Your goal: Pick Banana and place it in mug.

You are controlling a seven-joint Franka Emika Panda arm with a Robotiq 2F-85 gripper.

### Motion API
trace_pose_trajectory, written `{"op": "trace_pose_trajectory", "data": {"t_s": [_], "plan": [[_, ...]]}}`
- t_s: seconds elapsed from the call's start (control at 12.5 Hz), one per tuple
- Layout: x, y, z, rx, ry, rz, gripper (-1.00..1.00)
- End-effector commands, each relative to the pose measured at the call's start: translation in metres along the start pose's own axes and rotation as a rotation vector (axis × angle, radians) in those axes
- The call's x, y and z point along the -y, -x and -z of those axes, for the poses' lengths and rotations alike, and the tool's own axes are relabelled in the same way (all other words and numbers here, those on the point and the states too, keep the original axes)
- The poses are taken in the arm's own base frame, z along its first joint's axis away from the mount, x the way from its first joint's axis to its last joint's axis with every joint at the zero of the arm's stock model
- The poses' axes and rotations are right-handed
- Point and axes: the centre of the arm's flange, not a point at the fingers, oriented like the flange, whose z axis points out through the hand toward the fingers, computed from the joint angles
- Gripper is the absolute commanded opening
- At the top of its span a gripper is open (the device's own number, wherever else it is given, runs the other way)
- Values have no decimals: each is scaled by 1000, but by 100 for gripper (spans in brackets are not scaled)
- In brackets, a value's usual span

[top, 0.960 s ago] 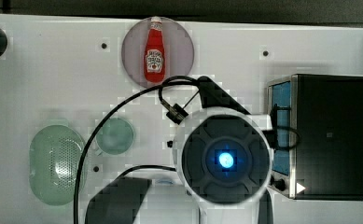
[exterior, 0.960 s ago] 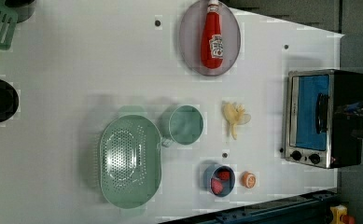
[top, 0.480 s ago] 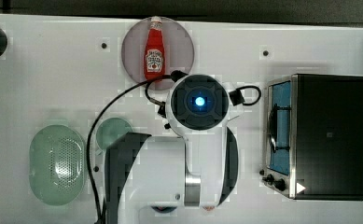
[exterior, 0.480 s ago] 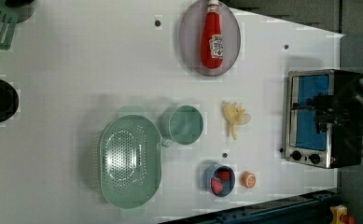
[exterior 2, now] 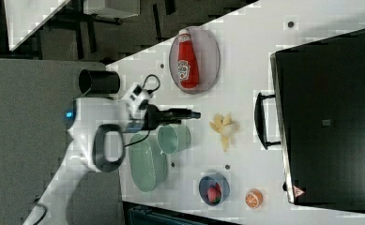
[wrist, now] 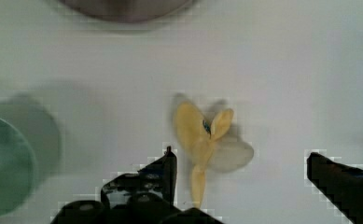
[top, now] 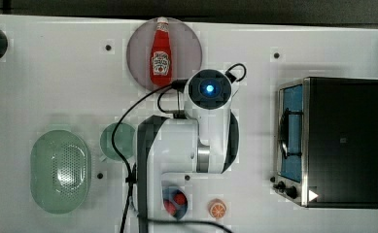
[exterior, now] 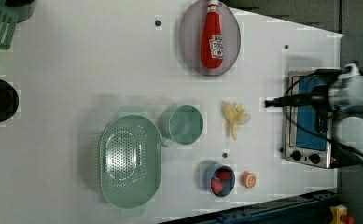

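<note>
Pale yellow banana [wrist: 202, 140] just ahead of the black hand [wrist: 244, 175]; pale green mug [exterior: 184, 124] off to its side; red ketchup bottle [exterior: 212, 39] on a grey plate [exterior: 188, 32]; white worktop [exterior: 76, 60].

Bare white counter [exterior: 76, 70] surrounds the banana [exterior: 234, 117] on every side. In the left view, the mug [exterior: 184, 124] stands near on its left, the toaster oven [exterior: 310, 119] on its right, a ketchup plate [exterior: 188, 37] above, and a small fruit bowl [exterior: 219, 179] below.
</note>
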Motion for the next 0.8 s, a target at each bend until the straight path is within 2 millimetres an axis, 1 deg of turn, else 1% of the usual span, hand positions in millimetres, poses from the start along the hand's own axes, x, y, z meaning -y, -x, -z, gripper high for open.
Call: {"op": "trace_pose_trajectory", "data": {"t_s": [0.08,0.16,0.32,0.48,0.64,0.72,0.8], "plan": [[4,8,-57,19,-7,192,100],[6,10,-75,19,-7,196,100],[9,14,-101,23,-10,227,100],[9,19,-120,29,-12,264,100],[7,20,-132,11,-7,260,100],[7,25,-139,23,-11,260,93],[7,29,-145,36,-14,259,70]]}}
